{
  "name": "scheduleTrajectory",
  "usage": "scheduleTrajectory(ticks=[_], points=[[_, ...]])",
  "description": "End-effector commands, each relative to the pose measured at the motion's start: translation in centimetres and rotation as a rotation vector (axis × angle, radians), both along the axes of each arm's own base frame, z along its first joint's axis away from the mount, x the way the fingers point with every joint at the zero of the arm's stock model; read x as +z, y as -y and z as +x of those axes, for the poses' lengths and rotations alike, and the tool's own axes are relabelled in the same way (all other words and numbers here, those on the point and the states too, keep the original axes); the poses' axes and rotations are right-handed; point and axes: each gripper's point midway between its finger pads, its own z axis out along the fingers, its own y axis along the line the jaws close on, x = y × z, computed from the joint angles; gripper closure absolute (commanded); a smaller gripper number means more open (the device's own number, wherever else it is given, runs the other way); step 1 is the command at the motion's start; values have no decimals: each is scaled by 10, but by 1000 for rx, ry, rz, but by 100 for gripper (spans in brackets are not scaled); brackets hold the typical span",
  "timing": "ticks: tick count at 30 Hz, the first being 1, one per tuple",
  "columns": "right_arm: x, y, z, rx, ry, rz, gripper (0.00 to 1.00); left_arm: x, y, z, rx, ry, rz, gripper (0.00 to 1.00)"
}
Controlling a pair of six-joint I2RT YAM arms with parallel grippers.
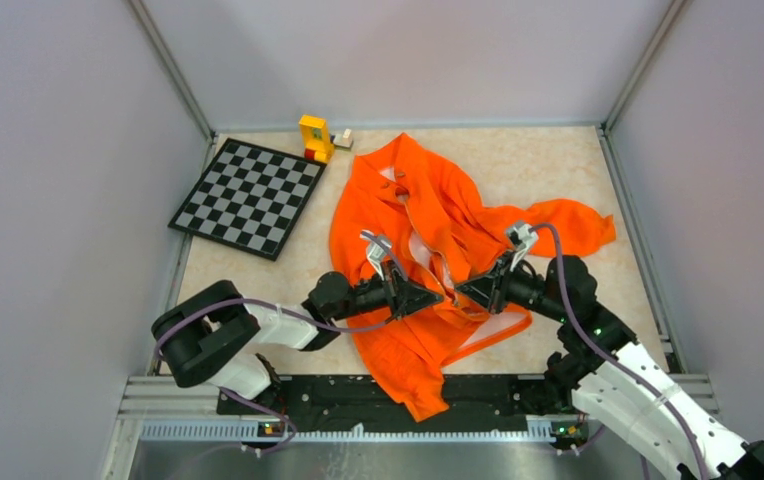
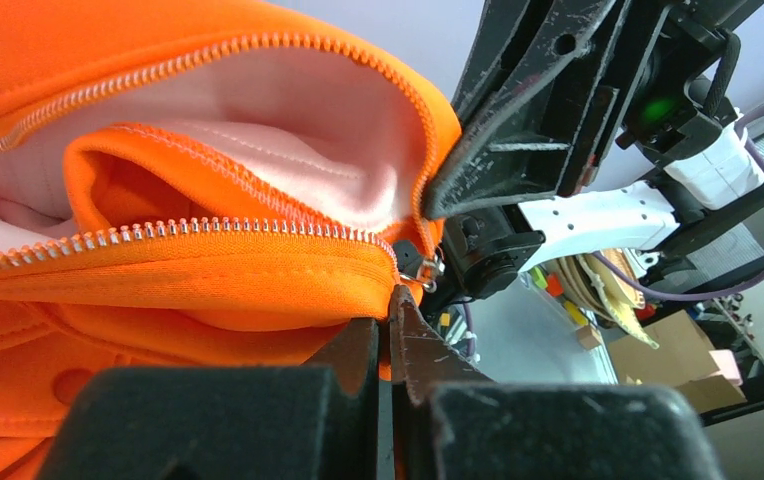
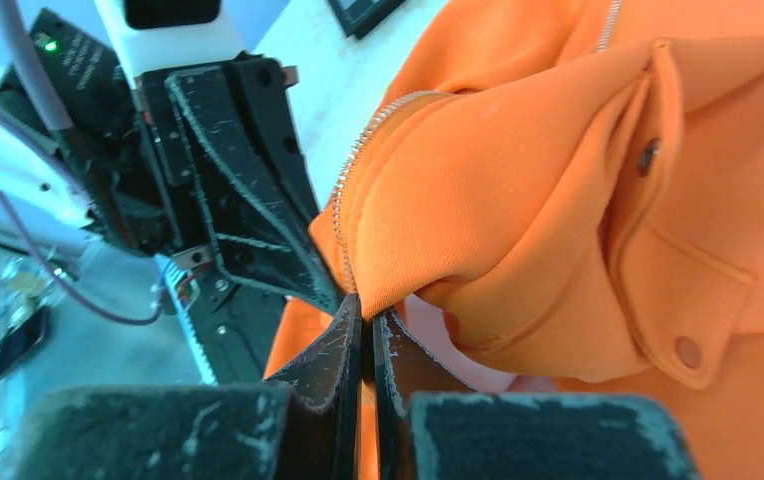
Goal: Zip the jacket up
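The jacket (image 1: 410, 215) lies unzipped mid-table, zipper axis running 12 to 6 o'clock. The left gripper (image 1: 437, 297) is clamped on the hem beside the zipper slider (image 2: 414, 264). The right gripper (image 1: 461, 290), at its 3 o'clock, pinches the opposite zipper edge, tips nearly meeting.

Your jacket (image 1: 428, 200) is matt orange cloth, smooth and thick-looking outside, with a soft pale pink lining (image 2: 298, 110); its zipper teeth (image 2: 208, 228) are bright silvery metal and its snap button (image 3: 648, 153) a duller metal. You will find the left gripper (image 2: 390, 335) and right gripper (image 3: 366, 335) in matt black, heavily scratched and scuffed pale along the edges. The table top (image 1: 558, 170) is smooth, with a beige marbled finish.
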Motion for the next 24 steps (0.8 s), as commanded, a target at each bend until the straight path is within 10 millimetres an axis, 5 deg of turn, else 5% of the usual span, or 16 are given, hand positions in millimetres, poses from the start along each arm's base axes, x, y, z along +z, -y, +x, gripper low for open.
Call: scheduleTrajectory(ticks=[1, 10, 19, 24], points=[[28, -20, -16, 132, 17, 131, 100, 33, 0, 1, 17, 133, -88, 100], [32, -20, -2, 54, -1, 241, 100, 41, 3, -12, -27, 210, -128, 100], [16, -6, 16, -41, 2, 137, 100, 40, 2, -19, -55, 235, -141, 100], [14, -3, 7, 10, 51, 66, 100, 45, -3, -19, -32, 259, -171, 100]])
